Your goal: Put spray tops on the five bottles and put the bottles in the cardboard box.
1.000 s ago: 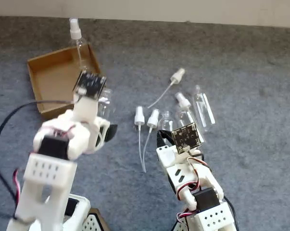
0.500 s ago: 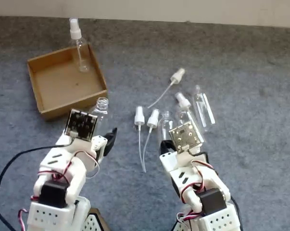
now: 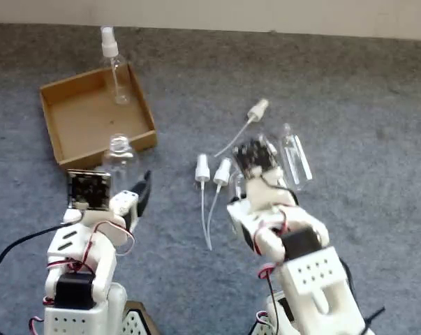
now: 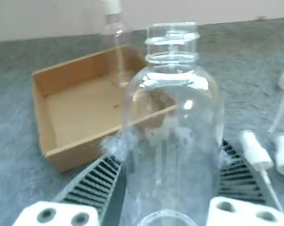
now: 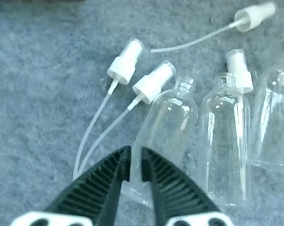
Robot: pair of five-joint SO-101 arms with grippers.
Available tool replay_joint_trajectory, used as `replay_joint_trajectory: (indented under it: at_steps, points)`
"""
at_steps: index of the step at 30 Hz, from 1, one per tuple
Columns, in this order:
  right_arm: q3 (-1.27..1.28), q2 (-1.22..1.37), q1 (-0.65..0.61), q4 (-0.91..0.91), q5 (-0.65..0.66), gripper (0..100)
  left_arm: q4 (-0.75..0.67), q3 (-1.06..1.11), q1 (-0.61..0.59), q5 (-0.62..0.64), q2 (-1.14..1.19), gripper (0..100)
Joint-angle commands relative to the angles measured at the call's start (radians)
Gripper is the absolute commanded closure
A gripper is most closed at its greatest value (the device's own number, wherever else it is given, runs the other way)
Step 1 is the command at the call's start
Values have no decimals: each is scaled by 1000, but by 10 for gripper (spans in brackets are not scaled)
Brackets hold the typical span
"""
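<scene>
My left gripper (image 4: 172, 181) is shut on a clear bottle (image 4: 172, 117) with an open neck, held upright just in front of the cardboard box (image 4: 47, 141); the same bottle (image 3: 119, 155) stands near the box's (image 3: 56, 139) near wall. A bottle with a spray top (image 3: 114, 63) stands in the box's far corner. My right gripper (image 5: 134, 165) hovers shut and holding nothing over three clear bottles lying side by side (image 5: 167, 120), (image 5: 225, 134), (image 5: 273, 117). Two loose spray tops (image 5: 125, 66), (image 5: 153, 82) lie beside them, a third (image 5: 239, 70) among the bottles and another (image 5: 255, 14) farther off.
Grey carpet covers the table (image 3: 364, 105). The right arm (image 3: 280, 230) covers part of the bottle group from above; one bottle (image 3: 296, 159) lies clear of it. Open carpet stretches to the far right and between the two arms.
My left arm has moved a little to the left along the box's near wall, carrying the bottle upright. My right arm has stayed over the lying bottles.
</scene>
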Motion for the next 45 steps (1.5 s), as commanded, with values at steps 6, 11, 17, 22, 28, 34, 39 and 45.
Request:
replay_joint_trajectory:
  at_steps: [6, 11, 17, 22, 28, 34, 39, 45]
  points:
    - [-371, 463, -136, 5, -81, 872, -164, 102, -110, 140, -10, 815]
    - [-611, 733, -170, 111, -83, 868, -180, 114, -140, 141, -10, 816]
    - [-921, 1024, -171, 228, -176, 867, -180, 119, -163, 141, -10, 817]
    - [-1159, 1234, -166, 302, -187, 866, -176, 119, -163, 141, -10, 815]
    - [-1382, 1440, -168, 358, -187, 866, -175, 119, -162, 141, -10, 815]
    - [-1538, 1612, -163, 421, -187, 866, -175, 119, -160, 140, -10, 815]
    - [-1612, 1718, -163, 423, -187, 866, -175, 119, -160, 138, -10, 815]
    - [-1621, 1745, -162, 424, -183, 870, -175, 120, -160, 138, -10, 815]
